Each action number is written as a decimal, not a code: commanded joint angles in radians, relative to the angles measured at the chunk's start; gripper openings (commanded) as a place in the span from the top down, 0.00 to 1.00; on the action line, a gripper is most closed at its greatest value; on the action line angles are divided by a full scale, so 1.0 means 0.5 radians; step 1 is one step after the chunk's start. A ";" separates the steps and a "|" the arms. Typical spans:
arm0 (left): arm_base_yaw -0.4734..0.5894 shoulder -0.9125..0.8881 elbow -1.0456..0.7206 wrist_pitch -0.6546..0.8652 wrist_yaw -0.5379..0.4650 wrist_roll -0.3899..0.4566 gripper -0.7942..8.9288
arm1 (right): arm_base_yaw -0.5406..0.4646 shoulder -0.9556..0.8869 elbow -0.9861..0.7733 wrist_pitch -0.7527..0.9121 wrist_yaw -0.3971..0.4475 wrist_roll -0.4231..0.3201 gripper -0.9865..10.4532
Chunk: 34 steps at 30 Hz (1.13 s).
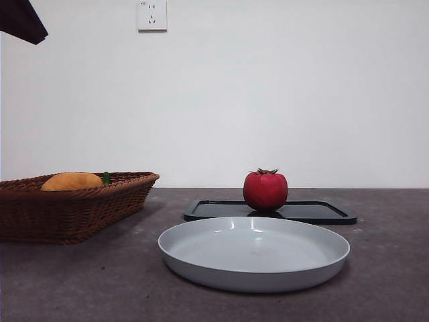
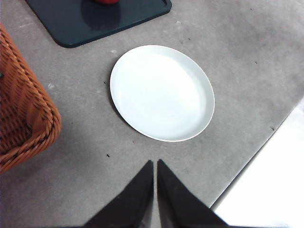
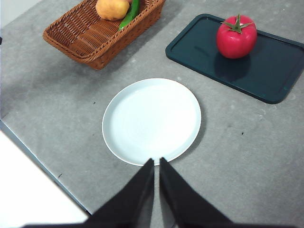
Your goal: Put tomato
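Note:
The glossy red tomato (image 1: 265,190) (image 3: 236,37) with a green spiky stem stands upright on a dark flat tray (image 1: 315,212) (image 3: 266,66), behind an empty white plate (image 1: 255,255) (image 2: 161,92) (image 3: 151,119). Only a red sliver of the tomato (image 2: 107,1) shows in the left wrist view. My left gripper (image 2: 155,164) is shut, high above the table well to the left of the plate. My right gripper (image 3: 156,162) is shut too, high over the table to the right of the plate. Neither holds anything.
A brown wicker basket (image 1: 74,208) (image 3: 95,38) (image 2: 19,114) stands at the left, holding an orange-yellow fruit (image 1: 72,181) (image 3: 112,8) and something green (image 3: 129,15). A black arm tip (image 1: 21,20) shows at the top left corner. The table's front edge (image 2: 256,166) lies near both grippers.

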 commanded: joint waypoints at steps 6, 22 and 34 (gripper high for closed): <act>0.172 -0.163 0.011 0.302 -0.242 0.301 0.91 | 0.012 0.011 0.014 0.018 -0.007 0.028 0.91; 0.967 -1.105 -1.023 1.551 -0.966 0.388 0.91 | 0.012 0.011 0.014 0.018 -0.007 0.027 0.91; 0.990 -1.517 -1.682 1.549 -0.966 0.253 0.91 | 0.012 0.011 0.014 0.018 -0.007 0.027 0.91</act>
